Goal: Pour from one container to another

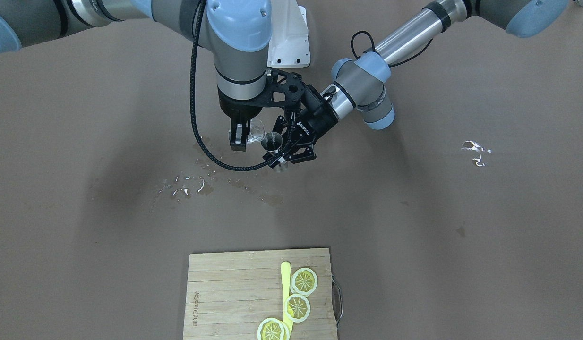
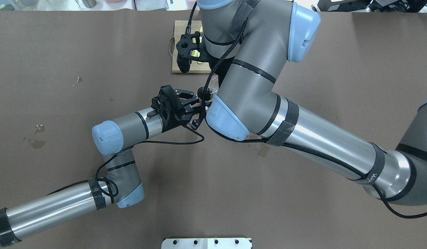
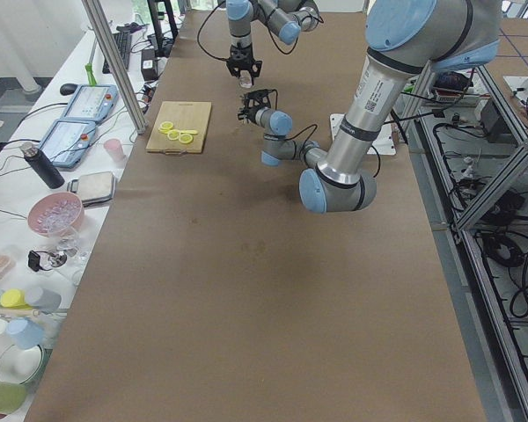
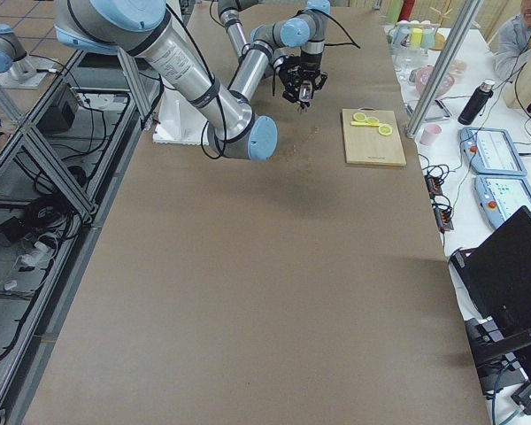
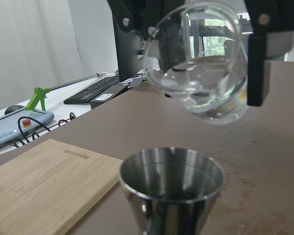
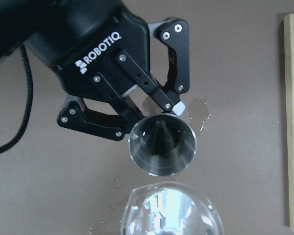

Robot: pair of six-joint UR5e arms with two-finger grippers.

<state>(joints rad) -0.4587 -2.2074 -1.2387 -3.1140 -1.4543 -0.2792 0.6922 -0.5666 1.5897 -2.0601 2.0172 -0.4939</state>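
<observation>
Right tool [image 1: 241,138]: glass [image 1: 256,131] tilted toward jigger [image 1: 272,140]

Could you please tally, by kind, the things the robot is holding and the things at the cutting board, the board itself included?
clear glass: 1
steel jigger: 1
cutting board: 1
lemon slices: 3
yellow stick: 1
Total: 7
</observation>
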